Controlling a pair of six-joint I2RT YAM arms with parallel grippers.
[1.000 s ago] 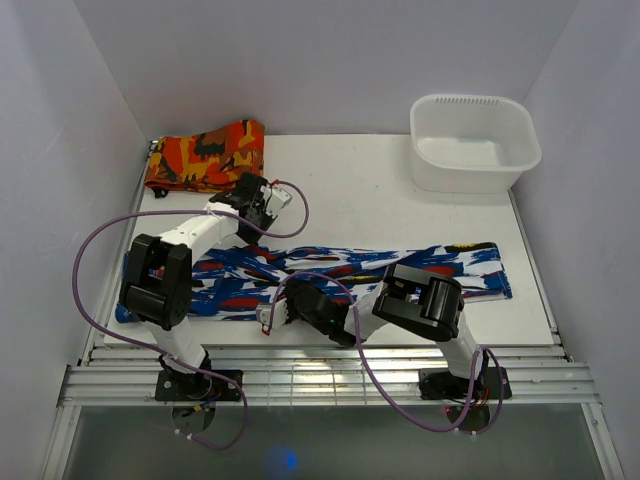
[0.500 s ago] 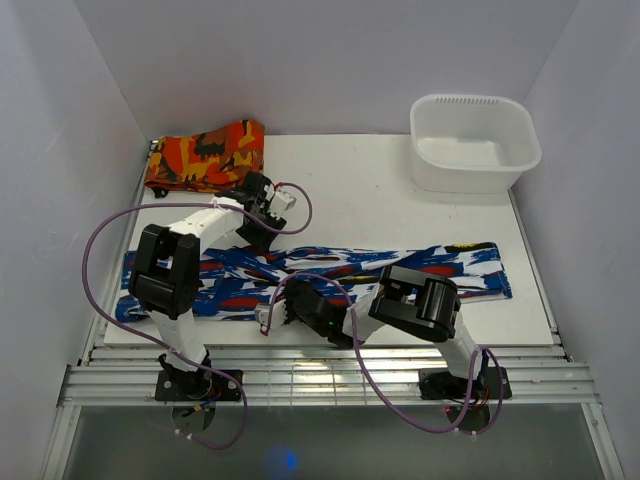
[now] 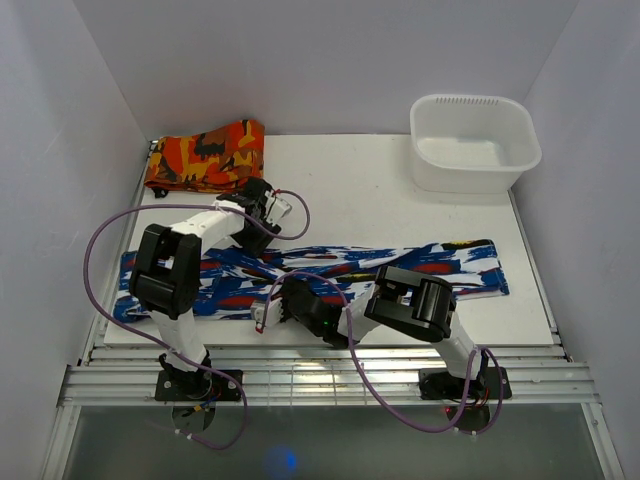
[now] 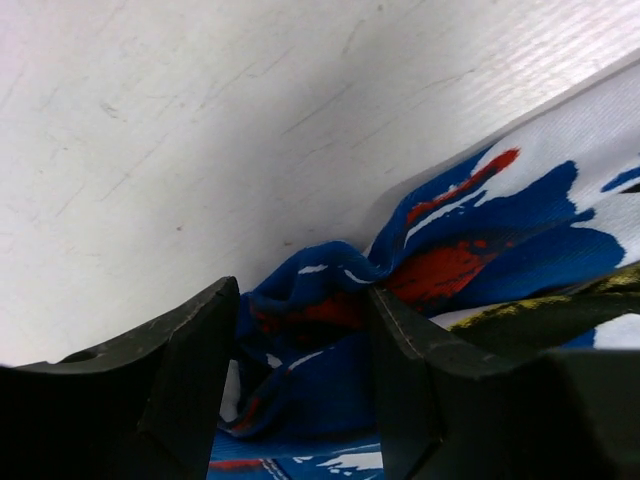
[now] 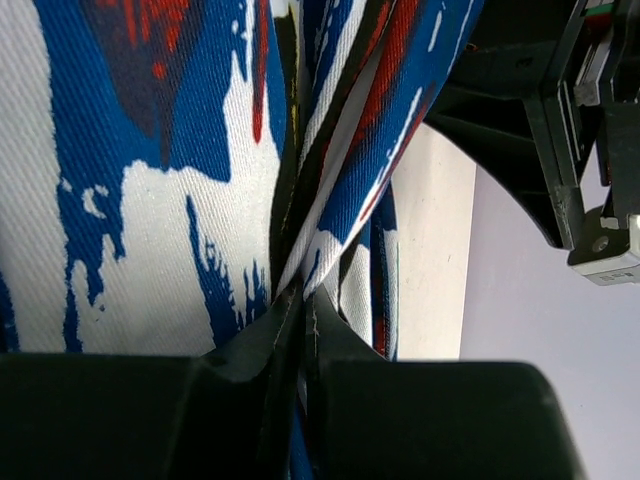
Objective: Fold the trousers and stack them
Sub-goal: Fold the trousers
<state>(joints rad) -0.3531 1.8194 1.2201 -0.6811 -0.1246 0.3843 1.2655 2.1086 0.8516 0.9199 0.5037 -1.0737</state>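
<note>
The blue-and-white streaky trousers (image 3: 455,268) lie stretched left to right across the white board. My left gripper (image 3: 254,238) is at their far edge, left of centre. In the left wrist view its black fingers (image 4: 190,370) stand apart, open, with a bunched ridge of the trousers (image 4: 520,220) lying loose between them. My right gripper (image 3: 263,318) is at the middle of the trousers' width, almost opposite. The right wrist view shows that gripper (image 5: 303,300) shut on a folded edge of the trousers (image 5: 150,200), with cloth squeezed between the pads.
A folded orange-red-and-black cloth (image 3: 205,155) lies at the back left corner. A white plastic tub (image 3: 475,140) stands at the back right. Grey walls close in both sides and the back. The board's near edge meets a metal rail (image 3: 320,375).
My left gripper has opened from shut and is closing again on the trousers' far edge, after shifting slightly. The right gripper has stayed shut and drifted a little to the left.
</note>
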